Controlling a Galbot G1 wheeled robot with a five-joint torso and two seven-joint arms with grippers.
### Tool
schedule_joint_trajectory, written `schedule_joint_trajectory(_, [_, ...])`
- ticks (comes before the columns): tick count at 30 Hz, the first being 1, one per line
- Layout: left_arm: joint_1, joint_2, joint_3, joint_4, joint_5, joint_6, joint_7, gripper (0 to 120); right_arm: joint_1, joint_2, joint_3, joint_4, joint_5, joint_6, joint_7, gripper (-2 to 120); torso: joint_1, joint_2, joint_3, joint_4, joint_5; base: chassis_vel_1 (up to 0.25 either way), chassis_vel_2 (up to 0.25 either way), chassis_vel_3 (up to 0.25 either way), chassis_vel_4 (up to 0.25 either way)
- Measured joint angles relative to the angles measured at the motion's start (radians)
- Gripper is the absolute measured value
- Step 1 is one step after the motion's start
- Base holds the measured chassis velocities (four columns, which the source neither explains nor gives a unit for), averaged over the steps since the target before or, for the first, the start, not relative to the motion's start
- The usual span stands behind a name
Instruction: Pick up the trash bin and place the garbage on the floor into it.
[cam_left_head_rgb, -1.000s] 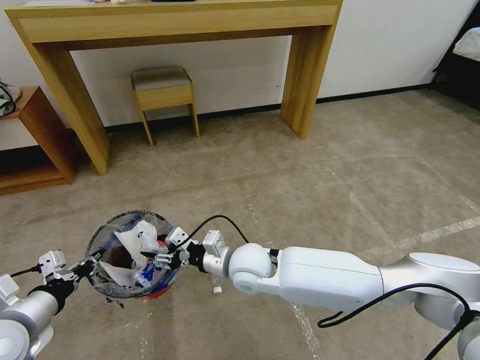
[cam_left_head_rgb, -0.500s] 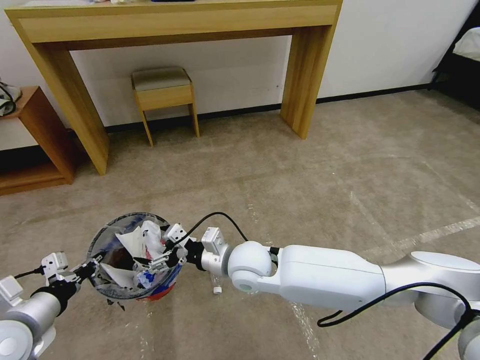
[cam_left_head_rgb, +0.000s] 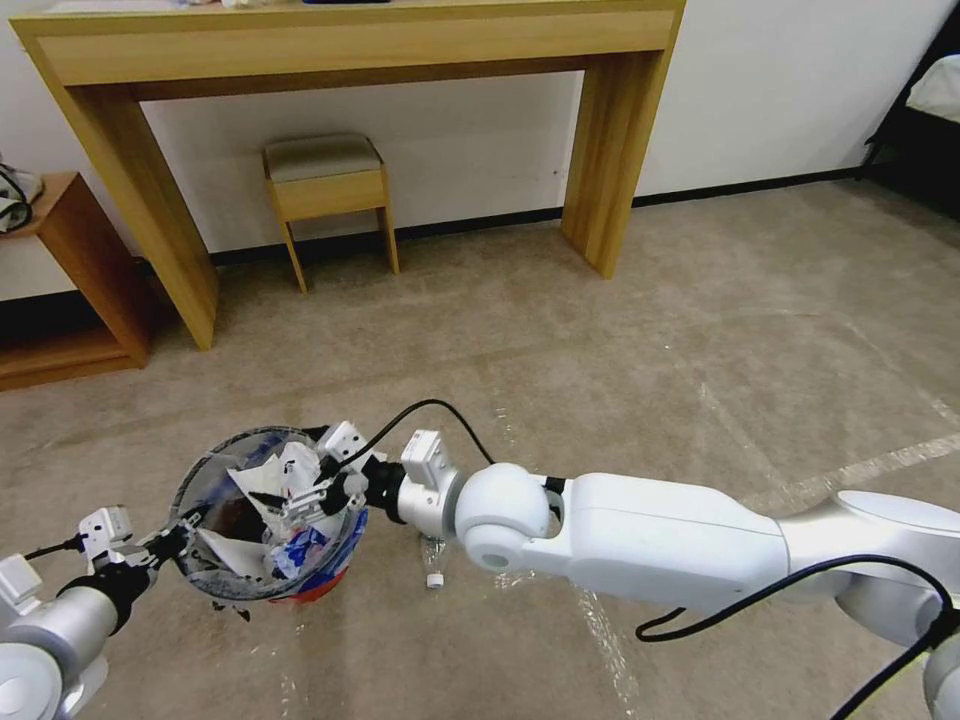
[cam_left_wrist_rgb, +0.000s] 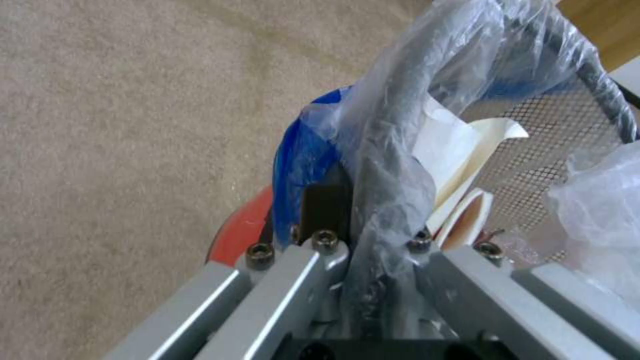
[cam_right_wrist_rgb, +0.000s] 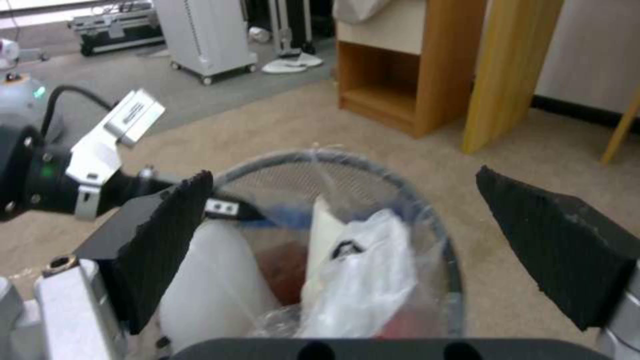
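Beige-grey short-pile carpet (cam_left_head_rgb: 620, 330) crossed by faint whitish tape lines stretches back to a white wall, where a light wooden console table (cam_left_head_rgb: 350, 50) stands over a small wooden stool with a grey cushion (cam_left_head_rgb: 325, 190).

Near the head view's lower left, the small round trash bin with a red base, a dark rim and a crinkly clear-and-blue plastic liner (cam_left_head_rgb: 212, 575) hangs from the left gripper (cam_left_head_rgb: 178, 532), whose fingers are pinched tight on the rim at the side nearest the robot's left. In the left wrist view that rim and bunched liner (cam_left_wrist_rgb: 390, 165) run straight between the two metal fingers (cam_left_wrist_rgb: 313, 250), with the red base (cam_left_wrist_rgb: 237, 232) below and bare carpet beside it.

The right gripper (cam_left_head_rgb: 312, 492) reaches across from the right and sits over the bin's mouth, jaws spread wide with nothing between them. From the right wrist view, its two black ribbed pads (cam_right_wrist_rgb: 167, 235) frame the mesh-walled opening, inside which lie white paper (cam_right_wrist_rgb: 213, 280), a white plastic bag with a black mark (cam_right_wrist_rgb: 363, 280) and something red-brown deeper down. That view also catches the left gripper (cam_right_wrist_rgb: 223, 206) on the far rim.

On the carpet just beside the bin, under the right wrist, lies a small clear plastic bottle with a white cap (cam_left_head_rgb: 432, 562). Open carpet spreads to the right and ahead.
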Motion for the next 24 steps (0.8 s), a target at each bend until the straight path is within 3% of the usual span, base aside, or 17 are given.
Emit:
schedule_joint_trajectory(12, [0.014, 0.001, -0.013, -0.007, -0.002, 0.000, 0.000, 1, -0.024, -0.087, 0.093, 0.047, 0.001, -0.001, 0.005, 100, 0.000, 0.000, 0.000, 0.0000, 0.0001, 0.000, 0.000, 0.000, 0.000])
schedule_joint_trajectory(16, [0.019, 0.003, -0.020, -0.009, -0.003, 0.000, -0.001, 1, -0.068, -0.129, 0.187, 0.082, 0.001, 0.004, -0.001, 100, 0.000, 0.000, 0.000, 0.0002, 0.0001, 0.000, 0.000, 0.000, 0.000])
schedule_joint_trajectory(18, [0.024, 0.004, -0.032, -0.011, -0.007, 0.000, -0.001, 1, -0.155, -0.170, 0.343, 0.113, -0.003, 0.024, -0.019, 100, 0.000, 0.000, 0.000, 0.0000, 0.0002, 0.000, 0.000, 0.000, 0.000])
schedule_joint_trajectory(22, [0.027, 0.003, -0.038, -0.010, -0.008, 0.000, -0.001, 1, -0.221, -0.186, 0.451, 0.121, -0.012, 0.048, -0.027, 100, 0.000, 0.000, 0.000, -0.0001, 0.0002, 0.000, 0.000, 0.000, 0.000])
schedule_joint_trajectory(24, [0.028, -0.002, -0.044, -0.010, -0.011, 0.000, -0.001, 1, -0.320, -0.198, 0.596, 0.125, -0.026, 0.086, -0.032, 100, 0.000, 0.000, 0.000, 0.0000, 0.0003, 0.000, 0.000, 0.000, 0.000])
